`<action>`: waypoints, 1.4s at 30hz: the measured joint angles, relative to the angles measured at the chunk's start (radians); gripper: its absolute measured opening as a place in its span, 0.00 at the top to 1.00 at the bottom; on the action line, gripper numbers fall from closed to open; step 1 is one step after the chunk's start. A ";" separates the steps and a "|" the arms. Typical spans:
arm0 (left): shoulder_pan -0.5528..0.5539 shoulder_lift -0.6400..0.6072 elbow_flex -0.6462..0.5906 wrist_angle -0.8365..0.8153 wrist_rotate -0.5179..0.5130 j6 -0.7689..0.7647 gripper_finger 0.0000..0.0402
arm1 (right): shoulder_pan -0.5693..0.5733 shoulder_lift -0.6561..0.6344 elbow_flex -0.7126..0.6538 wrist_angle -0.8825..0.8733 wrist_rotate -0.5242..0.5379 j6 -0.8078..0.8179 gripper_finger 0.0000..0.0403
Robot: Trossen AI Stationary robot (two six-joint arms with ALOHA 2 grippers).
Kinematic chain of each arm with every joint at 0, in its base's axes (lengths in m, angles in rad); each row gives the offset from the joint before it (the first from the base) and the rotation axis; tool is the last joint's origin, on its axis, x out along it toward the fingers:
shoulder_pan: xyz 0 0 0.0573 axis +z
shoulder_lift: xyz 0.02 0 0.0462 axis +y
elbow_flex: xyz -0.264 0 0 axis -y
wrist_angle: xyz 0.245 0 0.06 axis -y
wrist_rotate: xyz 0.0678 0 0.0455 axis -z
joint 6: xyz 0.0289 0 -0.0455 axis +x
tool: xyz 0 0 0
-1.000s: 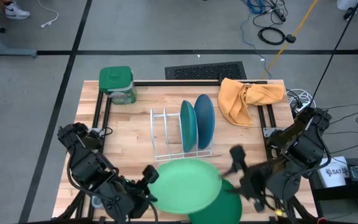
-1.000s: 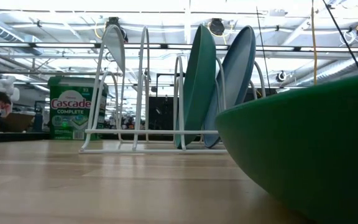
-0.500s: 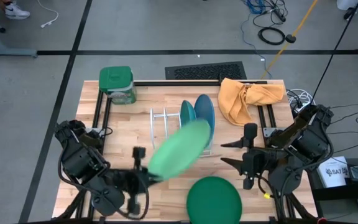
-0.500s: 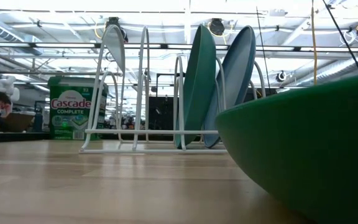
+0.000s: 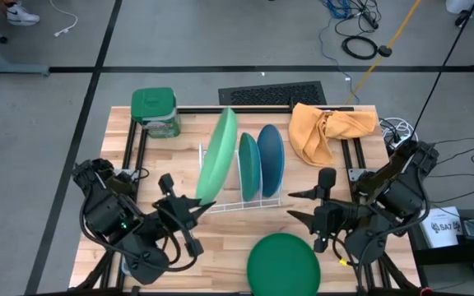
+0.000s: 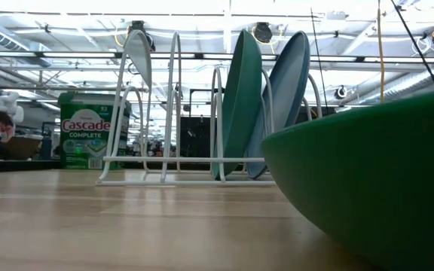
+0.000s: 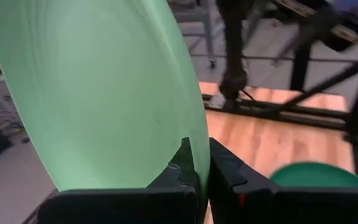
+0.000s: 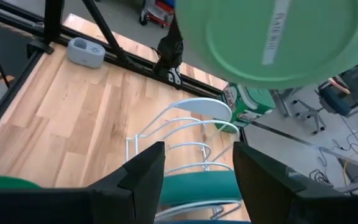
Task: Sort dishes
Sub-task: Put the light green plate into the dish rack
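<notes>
Two plates racked: teal plate (image 5: 248, 167), blue plate (image 5: 271, 159). Left tool (image 7: 199, 169) clamps light green plate (image 5: 219, 154) on edge above white wire rack (image 5: 220, 177); next, lower into a free slot. Right tool (image 5: 303, 205) waits spread, empty (dark green plate (image 5: 283, 263) flat on bench (image 5: 183, 144)).

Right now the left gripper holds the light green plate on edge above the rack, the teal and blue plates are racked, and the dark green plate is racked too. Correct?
One error: the dark green plate is not in the rack; the high view shows it flat on the table, near the front edge. The left gripper does hold the light green plate, and the teal plate and blue plate are racked.
</notes>
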 joint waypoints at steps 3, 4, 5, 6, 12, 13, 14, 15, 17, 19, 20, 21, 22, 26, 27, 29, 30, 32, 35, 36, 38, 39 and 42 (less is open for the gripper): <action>0.007 0.002 -0.042 -0.007 -0.061 -0.044 0.99 | 0.004 0.000 -0.042 0.052 0.001 -0.003 0.55; 0.011 0.002 -0.062 -0.010 -0.067 -0.064 0.99 | 0.007 0.000 -0.060 0.072 0.003 -0.010 0.55; 0.014 0.002 -0.081 -0.013 -0.068 -0.086 0.99 | 0.009 0.000 -0.078 0.095 0.004 -0.021 0.55; 0.015 0.004 -0.101 -0.014 -0.068 -0.104 0.99 | 0.011 0.000 -0.095 0.121 0.004 -0.036 0.55; 0.027 0.001 -0.235 0.035 -0.064 -0.169 0.99 | 0.022 0.001 -0.163 0.291 0.023 -0.146 0.55; 0.027 -0.001 -0.252 0.072 -0.060 -0.150 0.99 | 0.025 0.001 -0.165 0.303 0.030 -0.159 0.55; 0.026 -0.003 -0.269 0.121 -0.052 -0.109 0.99 | 0.026 0.001 -0.165 0.312 0.033 -0.168 0.55; 0.026 -0.005 -0.285 0.181 -0.037 -0.056 0.99 | 0.026 0.000 -0.165 0.323 0.035 -0.174 0.55; 0.025 -0.004 -0.307 0.283 0.008 0.049 0.99 | 0.026 0.000 -0.165 0.330 0.039 -0.189 0.55; 0.027 -0.003 -0.326 0.377 0.044 0.142 0.99 | 0.026 0.000 -0.165 0.345 0.052 -0.207 0.55; 0.031 -0.004 -0.333 0.419 0.054 0.182 0.99 | 0.027 0.000 -0.165 0.347 0.053 -0.209 0.55; 0.037 -0.009 -0.341 0.459 0.063 0.216 0.99 | 0.028 0.000 -0.165 0.348 0.053 -0.210 0.55; 0.045 -0.016 -0.351 0.496 0.075 0.246 0.99 | 0.028 0.000 -0.165 0.349 0.053 -0.210 0.55; 0.065 -0.040 -0.383 0.669 0.109 0.383 0.99 | 0.034 0.000 -0.165 0.348 0.053 -0.210 0.55; 0.069 -0.044 -0.386 0.699 0.115 0.413 0.99 | 0.037 0.000 -0.165 0.348 0.053 -0.210 0.55; 0.080 -0.060 -0.397 0.742 0.142 0.466 0.99 | 0.044 0.000 -0.165 0.347 0.053 -0.211 0.55; 0.089 -0.071 -0.406 0.773 0.160 0.489 0.99 | 0.048 0.000 -0.165 0.347 0.052 -0.211 0.55; 0.104 -0.100 -0.446 0.865 0.175 0.543 0.99 | 0.059 0.000 -0.165 0.346 0.052 -0.209 0.55; 0.132 -0.164 -0.549 1.005 0.230 0.615 0.99 | 0.071 0.000 -0.165 0.343 0.052 -0.198 0.55; 0.138 -0.190 -0.591 1.031 0.246 0.624 0.99 | 0.076 0.000 -0.165 0.343 0.052 -0.197 0.55; 0.154 -0.248 -0.687 1.084 0.257 0.631 0.99 | 0.085 0.000 -0.165 0.344 0.053 -0.197 0.55; 0.160 -0.283 -0.740 1.124 0.264 0.631 0.99 | 0.090 0.000 -0.165 0.343 0.052 -0.195 0.55; 0.172 -0.396 -0.918 1.302 0.263 0.634 0.99 | 0.098 0.000 -0.165 0.343 0.053 -0.185 0.55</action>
